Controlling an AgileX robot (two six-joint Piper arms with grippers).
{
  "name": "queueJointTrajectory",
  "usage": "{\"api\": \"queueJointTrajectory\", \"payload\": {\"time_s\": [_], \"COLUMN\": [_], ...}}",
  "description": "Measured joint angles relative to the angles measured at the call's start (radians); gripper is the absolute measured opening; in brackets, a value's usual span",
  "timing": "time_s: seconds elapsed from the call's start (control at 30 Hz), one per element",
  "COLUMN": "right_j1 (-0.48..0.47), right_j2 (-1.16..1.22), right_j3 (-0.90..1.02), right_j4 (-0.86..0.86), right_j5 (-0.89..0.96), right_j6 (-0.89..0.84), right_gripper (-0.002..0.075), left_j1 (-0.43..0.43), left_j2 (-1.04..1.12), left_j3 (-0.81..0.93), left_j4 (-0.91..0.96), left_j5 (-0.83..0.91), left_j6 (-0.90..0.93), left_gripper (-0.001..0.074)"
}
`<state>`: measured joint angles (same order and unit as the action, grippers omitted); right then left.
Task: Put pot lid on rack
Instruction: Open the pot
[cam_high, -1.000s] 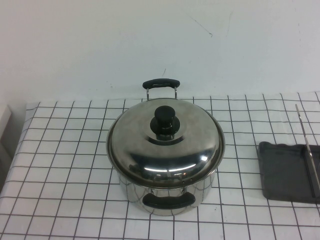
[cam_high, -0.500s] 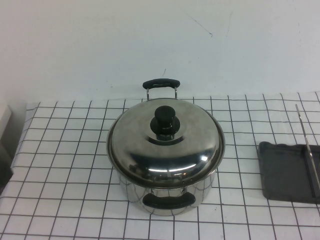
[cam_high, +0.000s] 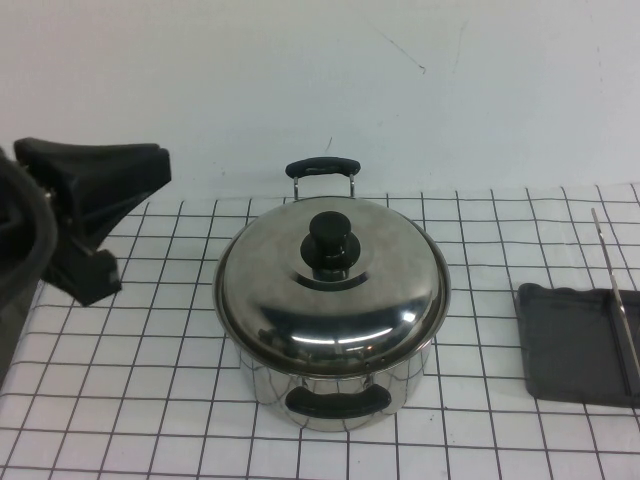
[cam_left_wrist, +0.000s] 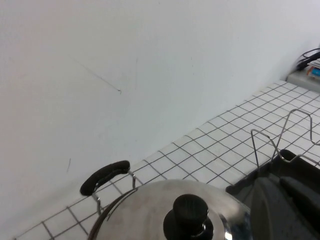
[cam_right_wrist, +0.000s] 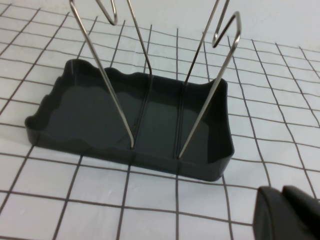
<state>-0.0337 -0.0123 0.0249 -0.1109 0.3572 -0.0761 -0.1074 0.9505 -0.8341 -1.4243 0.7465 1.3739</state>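
A stainless-steel pot (cam_high: 330, 385) stands on a white tablecloth with a black grid pattern (cam_high: 150, 400), near the middle of the table. The pot has two black handles: one faces the camera (cam_high: 337, 401), the other faces the wall (cam_high: 322, 167). A plain white wall (cam_high: 300, 80) rises behind the table, bearing thin dark scratch marks (cam_high: 400, 50).

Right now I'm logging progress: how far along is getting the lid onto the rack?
Nothing is done: the lid sits closed on the pot, and the rack is empty. In hand: the left pincer is at the table's left, apart from the pot, holding nothing. The right pincer is near the rack. Left: grasp the knob, lift, carry right, slot between the rods.
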Motion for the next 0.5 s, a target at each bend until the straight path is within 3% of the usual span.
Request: {"api": "queueJointTrajectory", "payload": {"time_s": [0.17,0.37,0.5], "right_j1": [0.0,0.0,0.0], "right_j2": [0.0,0.0,0.0], "right_j3": [0.0,0.0,0.0], "right_j4": [0.0,0.0,0.0], "right_j5": [0.0,0.0,0.0], "right_j6": [0.0,0.0,0.0], "right_gripper": [0.0017,0.0017,0.0017], "left_j1": [-0.163,-0.39,-0.437], "left_j2": [0.102,0.229,0.309], "left_j3": [-0.022,-0.022,-0.026], "left_j4": [-0.066,-0.197,-0.263], "left_j5": [-0.084,-0.347,-0.405], "left_j6": [0.161,0.39,0.541], "left_gripper": [-0.0002,0.0008,0.0132]}}
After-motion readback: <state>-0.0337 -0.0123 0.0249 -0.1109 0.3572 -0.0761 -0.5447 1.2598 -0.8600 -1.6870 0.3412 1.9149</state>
